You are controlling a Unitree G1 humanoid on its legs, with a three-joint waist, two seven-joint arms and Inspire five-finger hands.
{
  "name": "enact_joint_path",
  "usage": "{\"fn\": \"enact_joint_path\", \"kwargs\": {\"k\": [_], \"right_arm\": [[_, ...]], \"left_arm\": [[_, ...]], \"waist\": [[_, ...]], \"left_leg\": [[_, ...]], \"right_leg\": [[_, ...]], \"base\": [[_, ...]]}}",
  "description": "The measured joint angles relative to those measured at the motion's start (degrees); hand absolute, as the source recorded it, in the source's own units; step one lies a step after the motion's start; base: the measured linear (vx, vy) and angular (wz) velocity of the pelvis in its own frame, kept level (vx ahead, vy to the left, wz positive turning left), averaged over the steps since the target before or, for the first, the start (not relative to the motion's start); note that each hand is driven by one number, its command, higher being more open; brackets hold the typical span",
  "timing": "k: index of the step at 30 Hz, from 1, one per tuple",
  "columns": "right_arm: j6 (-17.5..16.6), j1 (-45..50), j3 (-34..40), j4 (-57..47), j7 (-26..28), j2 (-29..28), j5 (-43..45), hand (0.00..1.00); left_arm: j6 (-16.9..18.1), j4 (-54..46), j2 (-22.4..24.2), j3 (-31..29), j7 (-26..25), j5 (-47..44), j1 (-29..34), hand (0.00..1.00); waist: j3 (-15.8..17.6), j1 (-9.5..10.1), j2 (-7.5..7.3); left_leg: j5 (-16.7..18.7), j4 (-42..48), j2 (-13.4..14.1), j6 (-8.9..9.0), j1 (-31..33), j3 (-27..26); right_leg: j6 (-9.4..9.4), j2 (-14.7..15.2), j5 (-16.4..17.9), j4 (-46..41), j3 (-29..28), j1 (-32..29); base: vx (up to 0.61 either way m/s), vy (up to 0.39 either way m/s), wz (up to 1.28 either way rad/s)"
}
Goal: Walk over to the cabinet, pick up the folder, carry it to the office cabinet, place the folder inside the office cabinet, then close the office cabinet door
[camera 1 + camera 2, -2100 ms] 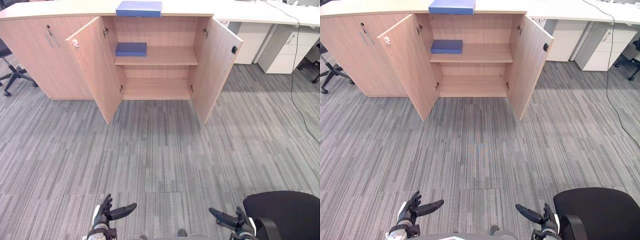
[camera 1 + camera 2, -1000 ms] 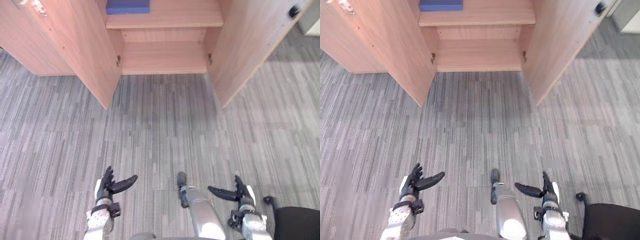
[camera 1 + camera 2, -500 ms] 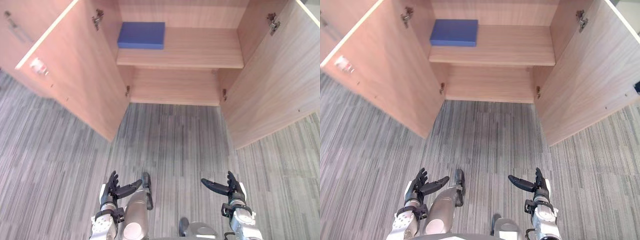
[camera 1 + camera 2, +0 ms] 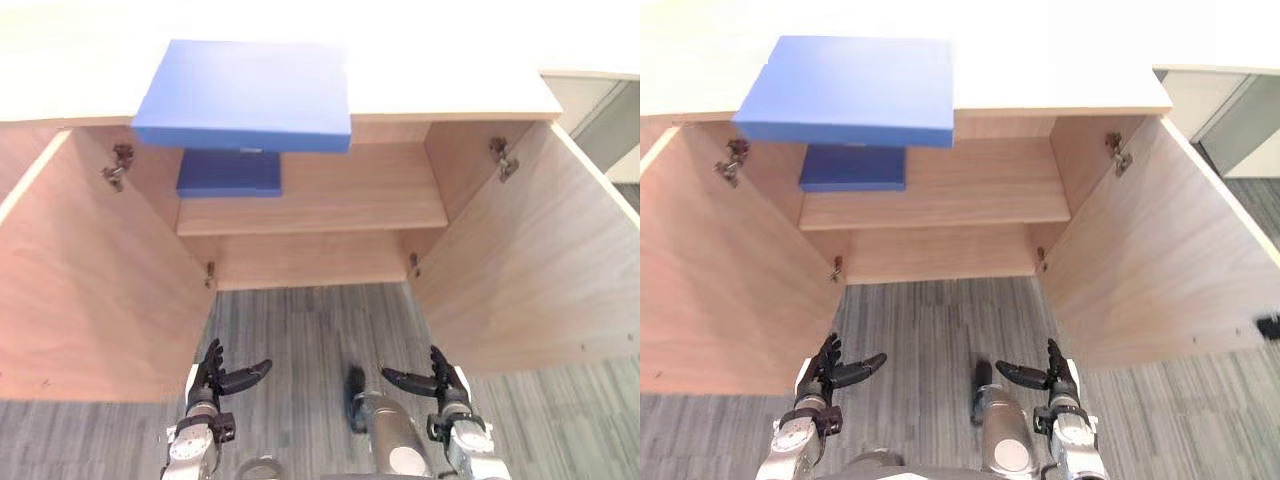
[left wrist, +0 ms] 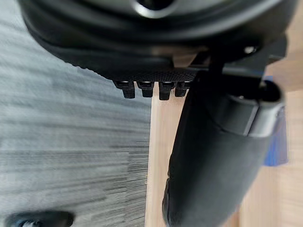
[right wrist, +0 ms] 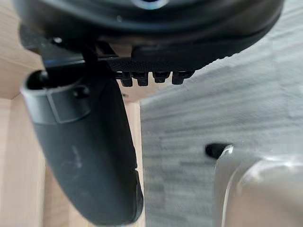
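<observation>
Facing open light wooden cabinet [image 4: 345, 192] | holding left hand [image 4: 209, 384], right hand [image 4: 444, 384] near, fingers apart, empty | readying pickup of flat blue folder [image 4: 245, 95] on top, left of centre

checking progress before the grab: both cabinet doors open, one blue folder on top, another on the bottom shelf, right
Not quite. The second folder lies on the upper shelf, not the bottom one, as the left eye view shows. The rest holds.

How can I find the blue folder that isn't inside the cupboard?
Find the big wooden cabinet with both doors open. On its pale top, toward the left, lies a flat blue folder. The other blue folder sits lower, inside on the shelf.
</observation>
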State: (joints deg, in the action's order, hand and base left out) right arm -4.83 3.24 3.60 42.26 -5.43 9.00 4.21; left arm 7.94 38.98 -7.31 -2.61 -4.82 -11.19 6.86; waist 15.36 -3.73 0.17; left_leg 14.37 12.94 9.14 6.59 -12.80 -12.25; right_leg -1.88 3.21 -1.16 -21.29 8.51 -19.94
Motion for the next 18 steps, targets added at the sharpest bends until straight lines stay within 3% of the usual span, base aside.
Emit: {"fn": "enact_joint_path", "kwargs": {"k": [1, 2, 3, 5, 7, 10, 11, 12, 15, 18], "right_arm": [[0.06, 0.29, 1.03, 0.12, -0.02, 0.1, -0.01, 1.0], [0.1, 0.94, 1.12, 0.05, -0.02, 0.1, 0.0, 1.0], [0.13, 2.68, 0.99, -0.31, -0.14, 0.0, 0.03, 1.0], [0.14, 4.67, 0.55, -0.75, -0.51, -0.55, 0.38, 1.0], [0.07, 4.68, 1.46, -0.69, -0.67, -1.24, 0.72, 1.0], [0.08, 3.87, 3.73, -0.11, -0.82, -1.24, 0.73, 1.0], [0.05, 3.66, 4.83, -0.13, -0.85, -1.18, 0.73, 1.0], [0.05, 3.72, 5.89, -0.08, -0.93, -1.0, 0.72, 1.0], [0.01, 5.41, 7.38, -0.25, -1.28, -1.35, 0.77, 1.0], [0.01, 5.6, 7.07, -0.2, -1.13, -1.48, 0.77, 1.0]], "left_arm": [[-0.02, 0.11, 1.35, 0.28, 0.01, 0.01, -0.01, 1.0], [-0.01, 0.09, 1.96, 0.27, 0.02, 0.01, 0.01, 1.0], [-0.01, -0.06, 3.1, 0.27, 0.02, -0.01, 0.31, 1.0], [0.17, -0.88, 3.82, 0.3, 0.03, -0.01, 1.34, 1.0], [-0.05, -0.73, 3.98, 0.33, 0.08, 0.01, 1.53, 1.0], [-0.06, -0.97, 3.91, 0.16, -0.01, 0.01, 2.27, 1.0], [-0.06, -1.33, 3.91, 0.14, -0.09, 0.01, 2.31, 1.0], [-0.11, -2.53, 3.89, 0.14, -0.09, 0.01, 2.72, 1.0], [-0.06, -8.75, 3.36, -0.09, -0.17, 0.08, 3.23, 1.0], [0.16, -14.59, 2.99, -1.74, -0.41, 0.45, 4.61, 1.0]], "waist": [[0.04, -0.52, 0.18], [0.13, -0.6, 0.33], [0.24, -0.47, 0.99], [0.07, 1.22, 1.22], [0.05, 1.37, 0.89], [-0.19, 1.61, 1.3], [-0.41, 1.61, 1.75], [-0.71, 1.46, 2.58], [-1.15, 1.56, 1.48], [-1.22, 1.64, 1.68]], "left_leg": [[-1.86, 8.39, 0.9, 0.95, 2.38, 1.84], [-3.12, 13.82, 1.69, 0.8, 3.97, 2.51], [-6.04, 27.14, 5.07, 0.75, 8.73, 3.1], [-3.84, 39.55, 8.22, 0.57, 14.68, 2.03], [-1.88, 36.57, 7.13, -0.38, 18.77, -0.62], [-2.19, 16.59, 3.04, -0.4, 19.47, -2.13], [-6.31, 6.3, 1.12, -0.81, 18.63, -1.57], [-13.15, -0.09, 0.26, -4.73, 18.2, -1.46], [-15.02, -6.64, -3.37, -5.63, 15.01, -1.06], [-15.81, -9.82, -5.18, -6.12, 13.27, -0.8]], "right_leg": [[-0.16, 0.41, 4.6, -3.44, 0.44, 0.9], [-0.23, 0.35, 5.9, -3.3, 0.94, 2.43], [-0.67, -0.52, 7.36, -1.44, 2.4, 7.38], [-2.0, -2.29, 8.88, 2.1, 2.78, 12.94], [-1.25, -2.25, 8.01, 5.87, 2.87, 17.11], [-0.75, -1.96, 7.65, 8.98, 1.37, 20.56], [-0.32, -2.01, 7.61, 9.69, 1.02, 21.19], [0.76, -2.69, 8.21, 10.13, 0.81, 21.81], [2.56, 0.08, 8.97, 11.49, 1.21, 22.96], [3.23, 1.39, 9.39, 12.58, 1.72, 24.09]], "base": [[0.34, -0.204, 0.18], [0.56, -0.344, 0.4], [0.29, -0.192, 0.38], [0.34, -0.173, 0.03], [0.33, -0.095, -0.12], [0.31, 0.02, -0.23], [0.32, 0.098, -0.22], [0.31, 0.116, -0.08], [0.27, 0.136, 0.26], [0.12, 0.064, 0.17]]}}
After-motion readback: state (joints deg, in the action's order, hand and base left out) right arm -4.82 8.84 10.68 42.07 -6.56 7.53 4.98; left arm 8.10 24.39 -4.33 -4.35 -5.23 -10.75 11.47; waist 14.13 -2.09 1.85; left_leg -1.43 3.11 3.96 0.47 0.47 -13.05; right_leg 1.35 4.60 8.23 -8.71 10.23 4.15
